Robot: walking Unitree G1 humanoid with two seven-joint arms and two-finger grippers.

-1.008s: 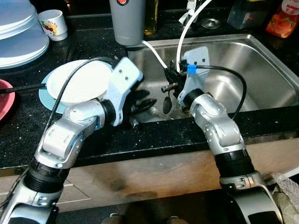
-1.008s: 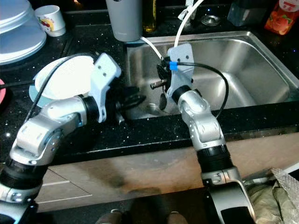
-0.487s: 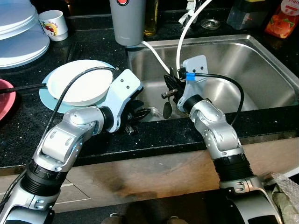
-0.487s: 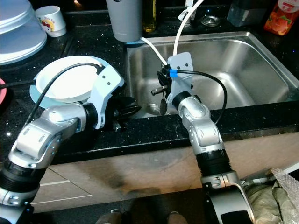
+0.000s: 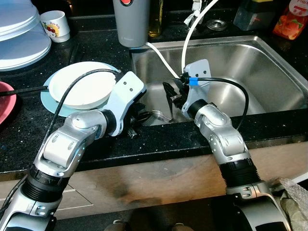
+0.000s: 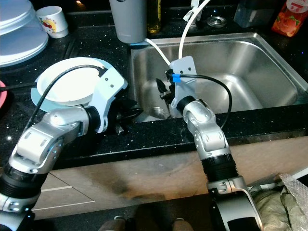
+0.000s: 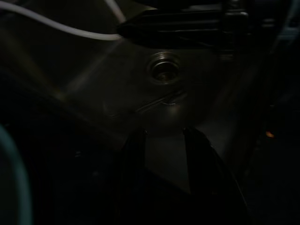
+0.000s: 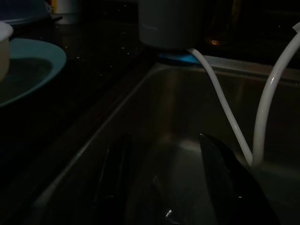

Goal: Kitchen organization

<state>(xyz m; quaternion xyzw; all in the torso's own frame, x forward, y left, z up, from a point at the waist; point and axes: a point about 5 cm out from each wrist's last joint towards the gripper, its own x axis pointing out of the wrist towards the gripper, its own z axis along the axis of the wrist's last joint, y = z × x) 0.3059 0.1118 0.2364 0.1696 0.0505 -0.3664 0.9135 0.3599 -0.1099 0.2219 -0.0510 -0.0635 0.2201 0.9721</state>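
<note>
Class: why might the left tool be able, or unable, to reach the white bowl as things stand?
Probably able: the bowl sits uncovered on the counter just beside the left tool, with only the arm's own cable draped across it.

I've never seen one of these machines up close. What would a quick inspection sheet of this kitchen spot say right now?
Surface: black speckled counter around a steel sink.
Job's things: white bowl on a light blue plate; a metal utensil lies in the sink by the near wall.
Clutter: grey canister, printed mug, stacked pale plates, pink dish, orange packet.
End effectors: left end effector at the sink's near-left edge, open; right end effector inside the sink, open, holding nothing.
Cables: white hoses drop into the sink; black cables loop over both arms.
Surroundings: wooden cabinet front below the counter.
</note>
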